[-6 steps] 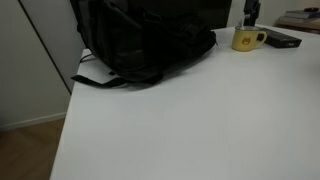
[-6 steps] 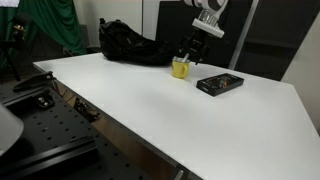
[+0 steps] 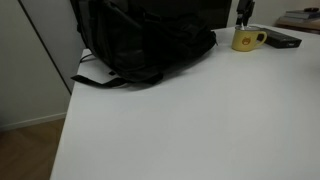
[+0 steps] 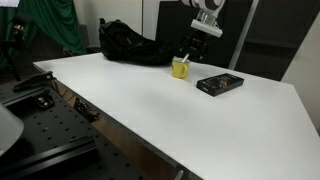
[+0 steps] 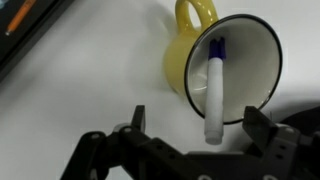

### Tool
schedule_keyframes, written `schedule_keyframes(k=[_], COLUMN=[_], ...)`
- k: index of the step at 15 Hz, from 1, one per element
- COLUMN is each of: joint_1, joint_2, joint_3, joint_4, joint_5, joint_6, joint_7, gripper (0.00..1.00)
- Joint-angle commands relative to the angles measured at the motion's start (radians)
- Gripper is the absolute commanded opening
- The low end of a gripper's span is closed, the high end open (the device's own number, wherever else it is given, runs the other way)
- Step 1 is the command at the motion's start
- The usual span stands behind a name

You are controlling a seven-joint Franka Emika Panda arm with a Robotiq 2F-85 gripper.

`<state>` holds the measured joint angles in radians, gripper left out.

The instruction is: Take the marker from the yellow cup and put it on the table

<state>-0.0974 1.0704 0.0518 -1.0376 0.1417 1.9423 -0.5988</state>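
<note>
The yellow cup (image 5: 230,65) stands on the white table (image 5: 90,80), also seen in both exterior views (image 3: 246,39) (image 4: 180,67). The marker (image 5: 214,90) stands in the cup, blue cap down inside, white end sticking out toward the camera. My gripper (image 5: 205,125) is open right above the cup, its fingers on either side of the marker's white end without touching it. In the exterior views the gripper (image 4: 192,46) (image 3: 246,14) hangs just over the cup.
A big black backpack (image 3: 145,40) (image 4: 130,42) lies on the table beside the cup. A dark flat object (image 4: 219,84) (image 3: 282,39) lies on the cup's other side. The table (image 4: 160,110) stretches wide toward the front edge.
</note>
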Motion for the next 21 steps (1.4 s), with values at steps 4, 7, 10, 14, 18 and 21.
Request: schedule_keyframes(k=[4, 7, 10, 14, 18, 21], joint_1=[-0.015, -0.016, -0.011, -0.007, -0.005, -0.007], joint_2=[0.004, 0.004, -0.002, -0.006, -0.016, -0.017], joint_3=[0.029, 0.028, 0.025, 0.024, 0.026, 0.033], joint_4=[0.009, 0.009, 0.003, 0.006, -0.003, -0.002], joint_5=[-0.025, -0.025, -0.033, -0.05, -0.059, -0.06], joint_6=[0.004, 0.005, 0.018, 0.042, 0.069, 0.046], joint_7=[0.013, 0.014, 0.014, 0.02, 0.022, 0.029], gripper=[1.0, 1.0, 1.0, 1.0, 1.0, 1.0])
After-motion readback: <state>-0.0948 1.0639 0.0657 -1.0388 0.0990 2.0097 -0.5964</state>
